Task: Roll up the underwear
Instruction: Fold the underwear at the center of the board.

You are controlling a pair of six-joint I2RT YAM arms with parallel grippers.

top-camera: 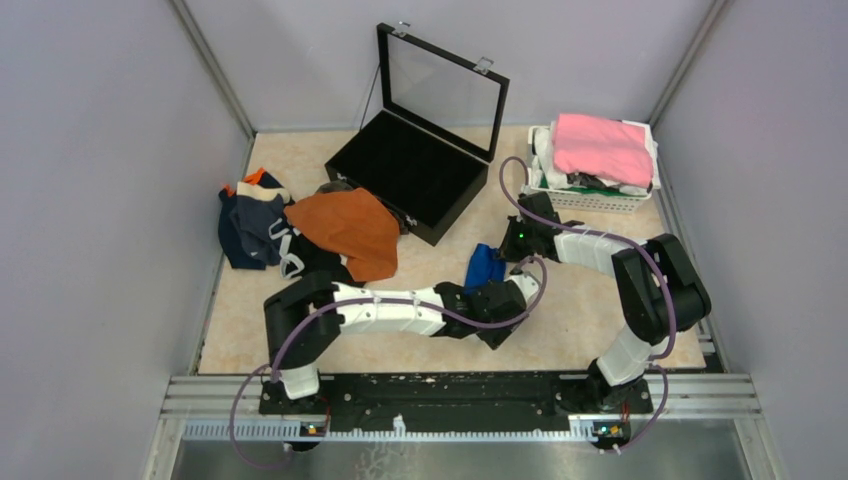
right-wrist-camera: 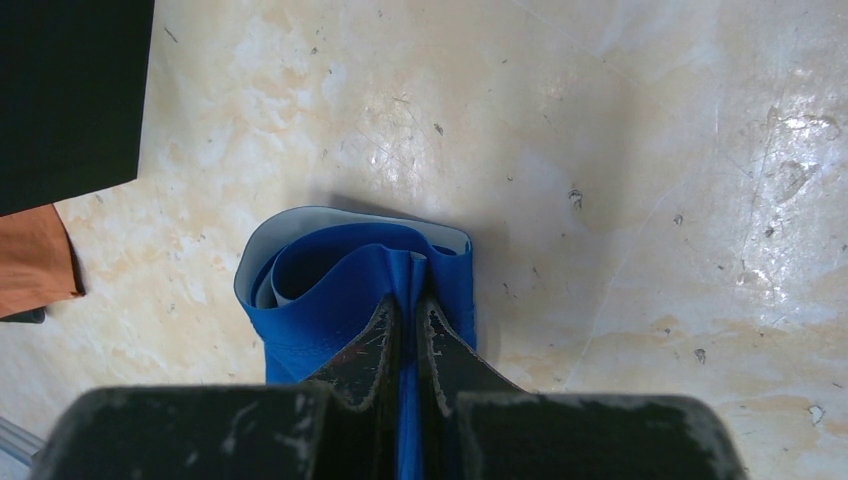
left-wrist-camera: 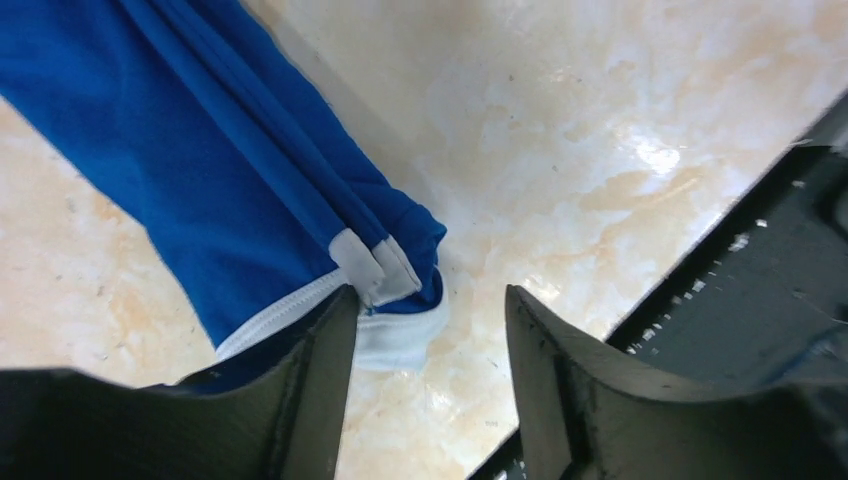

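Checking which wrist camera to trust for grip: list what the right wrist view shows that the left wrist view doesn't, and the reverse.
Right wrist only: the right end effector shut on a fold of the blue underwear, its rolled end with a white band curling inward, a corner of the black case, and a bit of orange garment.
Left wrist only: the left end effector open, the underwear's white-trimmed corner beside one finger, ungripped, and an unidentifiable dark shape at right.
Both: the blue underwear and the beige tabletop.
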